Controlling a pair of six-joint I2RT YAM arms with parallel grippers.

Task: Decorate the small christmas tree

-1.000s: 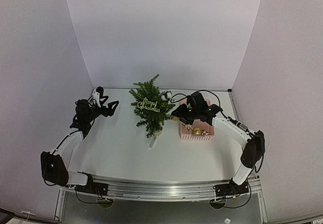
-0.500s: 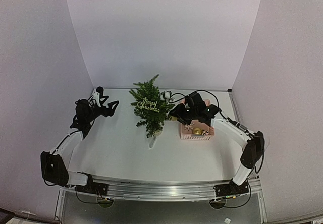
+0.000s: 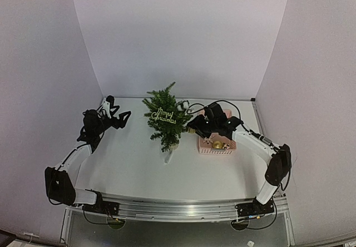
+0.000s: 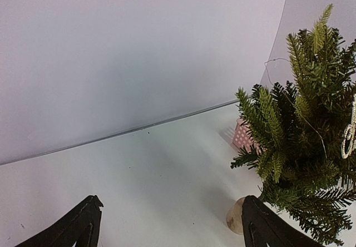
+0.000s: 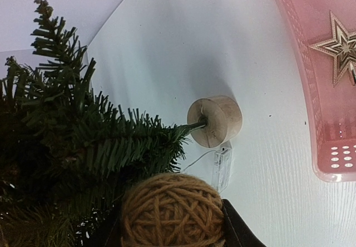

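The step in hand looks like carrying an ornament to the tree point(image 3: 165, 119): the right hand point(image 3: 194, 128) is closed on a brown twine ball point(image 5: 172, 205), gripped between its two fingers, and hangs just beside the tree's 3 o'clock flank. In the right wrist view the ball sits right below the lower branches, near them, though I cannot tell whether it touches the needles. The next move, as I judge it, calls for easing the ball in among the branches toward 9 o'clock and seating it where the needles can carry it before letting go. The tree is light, so a push could tip it or slide it. The left hand point(image 3: 118, 112) is spread wide and holds nothing, well apart from the tree at its 9 o'clock. The tree stands upright near the middle of the tabletop point(image 3: 133, 163), toward 12 o'clock. It is dark green and bushy on a thin stem, with a pale round wooden base point(image 5: 215, 120). A cursive "Merry Christmas" sign point(image 3: 164, 116) hangs on its front. A small clear battery box point(image 5: 222, 166) lies by the base. The pink basket point(image 5: 308, 102) at the tree's 3 o'clock holds a wooden star point(image 5: 339, 47).
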